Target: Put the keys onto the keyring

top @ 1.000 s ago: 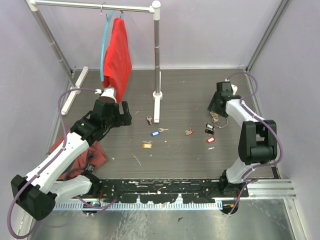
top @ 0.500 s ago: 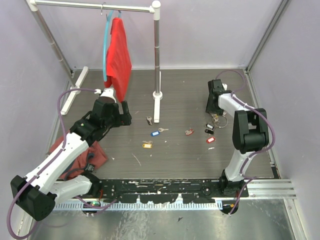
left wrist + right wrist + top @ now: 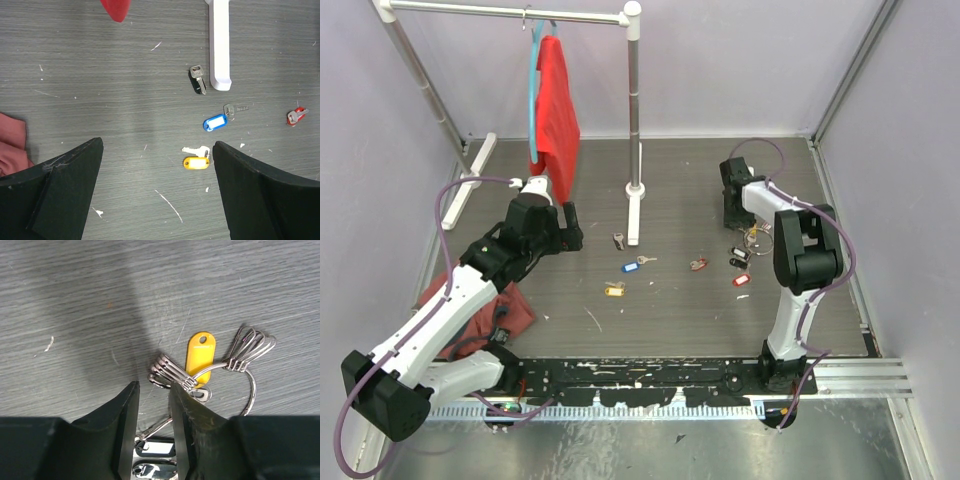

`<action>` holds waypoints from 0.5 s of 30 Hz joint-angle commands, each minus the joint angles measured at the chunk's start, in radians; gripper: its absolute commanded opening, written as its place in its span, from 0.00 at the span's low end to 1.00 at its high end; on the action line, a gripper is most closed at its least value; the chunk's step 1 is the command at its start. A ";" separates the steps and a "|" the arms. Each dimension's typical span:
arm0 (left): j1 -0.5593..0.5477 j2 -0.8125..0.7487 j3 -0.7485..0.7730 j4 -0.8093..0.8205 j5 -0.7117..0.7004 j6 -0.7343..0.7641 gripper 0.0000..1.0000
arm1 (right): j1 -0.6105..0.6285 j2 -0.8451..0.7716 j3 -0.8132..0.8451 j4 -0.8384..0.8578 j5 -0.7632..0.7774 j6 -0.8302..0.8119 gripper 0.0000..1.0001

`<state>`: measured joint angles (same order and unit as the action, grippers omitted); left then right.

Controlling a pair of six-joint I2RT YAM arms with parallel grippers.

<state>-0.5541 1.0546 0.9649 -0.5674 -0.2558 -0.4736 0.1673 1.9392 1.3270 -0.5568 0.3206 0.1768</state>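
Near keyring [image 3: 200,359], right end effector [image 3: 153,390] farther left

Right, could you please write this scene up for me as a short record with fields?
left gripper: fingers wide open, holding nothing, above the loose keys
right gripper: fingers narrowly apart at the keyring; grip unclear
keyring: lying on the floor, yellow tag on it
black-tagged key: loose, beside the rack foot
red-tagged key: loose, near the keyring
blue-tagged key: loose, mid-floor
yellow-tagged key: loose, just below the blue one
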 commanded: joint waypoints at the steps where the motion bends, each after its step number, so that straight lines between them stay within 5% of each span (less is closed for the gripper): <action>1: 0.001 -0.002 0.028 -0.007 -0.005 0.012 0.98 | 0.002 0.013 0.047 -0.013 0.033 -0.025 0.37; 15: 0.003 -0.002 0.026 -0.009 -0.003 0.007 0.98 | 0.005 -0.003 0.051 -0.007 0.030 -0.016 0.11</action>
<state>-0.5541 1.0550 0.9653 -0.5678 -0.2554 -0.4721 0.1673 1.9663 1.3552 -0.5743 0.3420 0.1535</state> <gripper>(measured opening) 0.979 0.147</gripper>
